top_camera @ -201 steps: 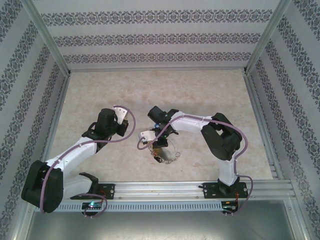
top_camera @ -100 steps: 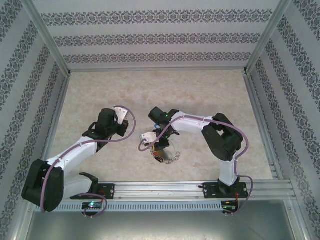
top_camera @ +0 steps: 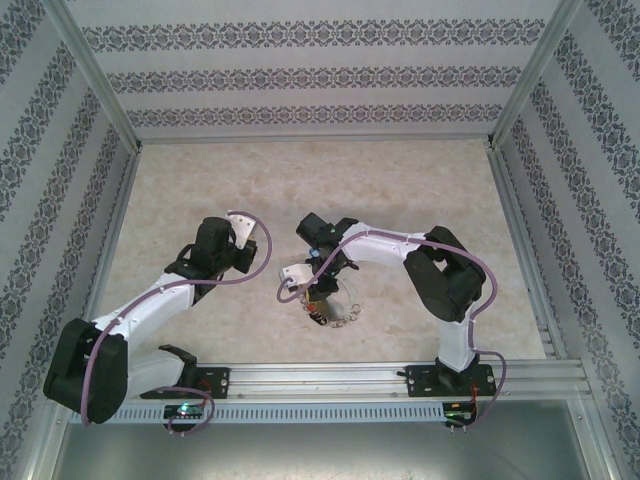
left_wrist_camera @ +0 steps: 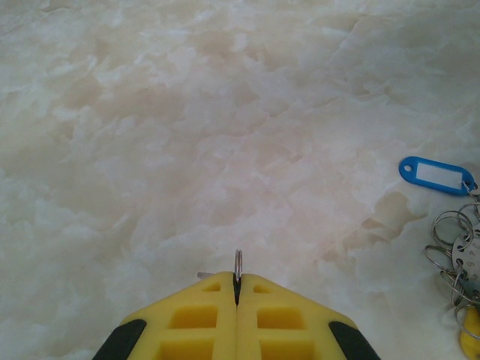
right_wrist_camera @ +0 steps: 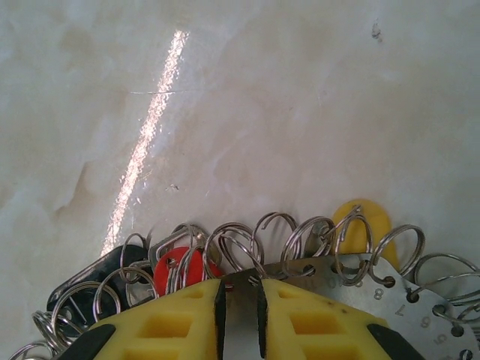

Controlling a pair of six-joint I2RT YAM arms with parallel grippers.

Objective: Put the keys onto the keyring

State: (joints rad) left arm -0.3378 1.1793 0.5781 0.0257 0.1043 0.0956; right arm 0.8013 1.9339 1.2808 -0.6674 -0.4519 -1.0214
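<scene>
- The left gripper [left_wrist_camera: 237,288] has its yellow fingers pressed tight together. They pinch a small ring [left_wrist_camera: 238,262] that sticks up from the tips, thin edge showing.
- I cannot tell if a key hangs from that small ring. Just a tiny bit of metal peeks out beside it.
- The keyring [right_wrist_camera: 390,300] is a flat metal plate with numbers on it and lots of wire loops along its edge. It lies on the table [top_camera: 200,180], in front of the right arm.
- The right gripper [right_wrist_camera: 240,289] is right on top of it. Its fingers are a little bit apart, and the edge of the plate sits in the gap. I cannot tell if they squeeze the plate or just rest around it.
- A red tag [right_wrist_camera: 184,271] and a yellow tag [right_wrist_camera: 365,216] sit among the loops.
- In the right wrist view the plate runs across the fingers, from left to right, dipping down on the right.
- From the left gripper, the keyring is off to the right side, well apart. A blue tag [left_wrist_camera: 437,175] lies flat just past it.
- So the right arm is the near one. I think the left gripper must swing right to bring the small ring to the loops.
</scene>
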